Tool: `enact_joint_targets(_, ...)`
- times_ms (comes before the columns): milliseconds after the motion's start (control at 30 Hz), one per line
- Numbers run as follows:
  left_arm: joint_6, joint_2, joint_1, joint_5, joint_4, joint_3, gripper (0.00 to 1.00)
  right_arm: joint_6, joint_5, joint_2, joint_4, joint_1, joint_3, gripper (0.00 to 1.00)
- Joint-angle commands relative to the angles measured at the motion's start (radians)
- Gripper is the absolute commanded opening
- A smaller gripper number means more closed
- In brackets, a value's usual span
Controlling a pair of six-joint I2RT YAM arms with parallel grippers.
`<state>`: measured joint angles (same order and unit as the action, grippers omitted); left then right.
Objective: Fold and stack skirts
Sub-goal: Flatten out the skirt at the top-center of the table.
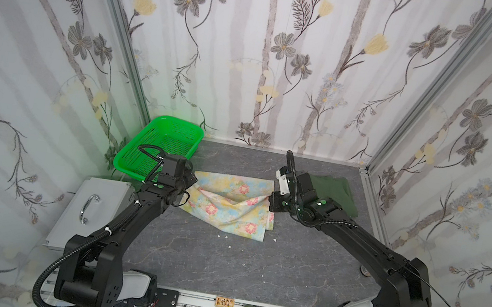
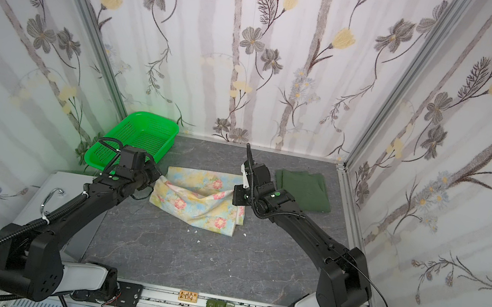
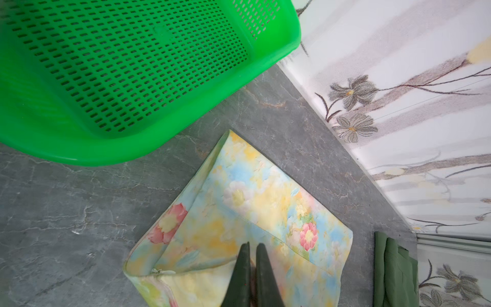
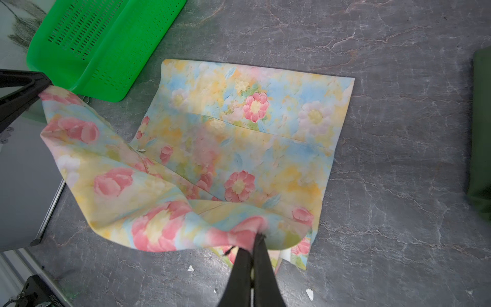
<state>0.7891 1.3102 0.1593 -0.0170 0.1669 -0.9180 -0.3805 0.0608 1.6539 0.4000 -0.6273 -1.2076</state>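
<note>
You see the left gripper (image 3: 254,245) and right gripper (image 4: 259,236) each pinching a raised edge of the floral skirt (image 1: 229,201), mid-table. The right arm (image 1: 359,239) partly covers the olive skirt (image 1: 345,194) beyond.

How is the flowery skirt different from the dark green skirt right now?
The flowery skirt is pastel yellow-blue with pink flowers; the dark green skirt is plain. The left gripper and right gripper pinch the flowery skirt's edge, holding it up; nothing touches the dark green skirt, which lies flat. Both are soft cloth on the table.
</note>
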Motion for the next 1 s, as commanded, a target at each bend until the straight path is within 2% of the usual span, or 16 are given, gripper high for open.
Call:
enact_joint_targets(0,-0.021,0.044,0.029,0.022,-0.075,-0.076,0.0,0.009,-0.044,-0.043,-0.006,0.051,0.008,0.0)
enact_joint_targets(167,-0.054,0.219,0.126,0.056,-0.078,-0.338,0.0,0.017,-0.057,-0.147,0.018,0.194,-0.02,0.0)
enact_joint_targets(333,-0.05,0.418,0.175,0.119,-0.076,-0.705,0.0,0.037,-0.045,-0.204,0.066,0.367,-0.169,0.0)
enact_joint_targets(433,-0.051,0.491,0.199,0.15,-0.075,-0.893,0.0,0.083,-0.06,-0.231,0.098,0.397,-0.273,0.0)
enact_joint_targets(500,-0.053,0.5,0.21,0.149,-0.075,-0.966,0.0,0.106,-0.061,-0.248,0.122,0.397,-0.324,0.0)
enact_joint_targets(667,-0.082,0.381,0.234,0.097,-0.075,-0.946,0.0,0.131,0.038,-0.33,0.15,0.391,-0.343,0.0)
enact_joint_targets(967,-0.12,0.003,0.315,-0.045,-0.076,-0.644,0.0,0.126,0.174,-0.555,0.146,0.322,-0.27,0.0)
